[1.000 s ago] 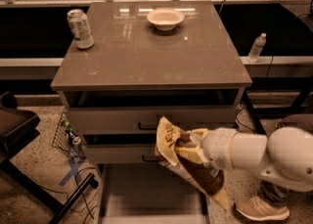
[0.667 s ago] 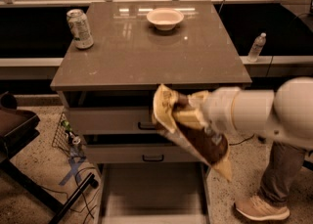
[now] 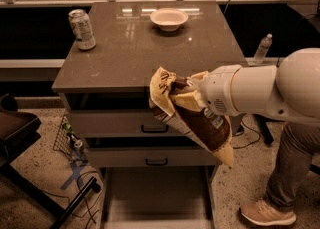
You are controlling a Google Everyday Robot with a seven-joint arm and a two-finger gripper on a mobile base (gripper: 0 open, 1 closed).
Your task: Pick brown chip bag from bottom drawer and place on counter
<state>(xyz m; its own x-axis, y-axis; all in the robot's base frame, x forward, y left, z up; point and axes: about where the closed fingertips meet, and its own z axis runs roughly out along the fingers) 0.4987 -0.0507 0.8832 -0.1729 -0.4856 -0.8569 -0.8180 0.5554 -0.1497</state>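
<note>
My gripper is shut on the brown chip bag near its top, holding it in the air in front of the cabinet's front edge. The bag hangs tilted, its lower end down to the right over the upper drawers. The white arm reaches in from the right. The bottom drawer is pulled out below, showing a flat light floor. The counter lies just behind and below the bag's top.
A green-white soda can stands at the counter's back left and a pale bowl at the back middle. A person's leg and shoe stand at the right. A water bottle stands behind. A black chair base is at the left.
The gripper has lifted the chip bag upward and slightly toward the counter's front edge; the arm sits higher than before.
</note>
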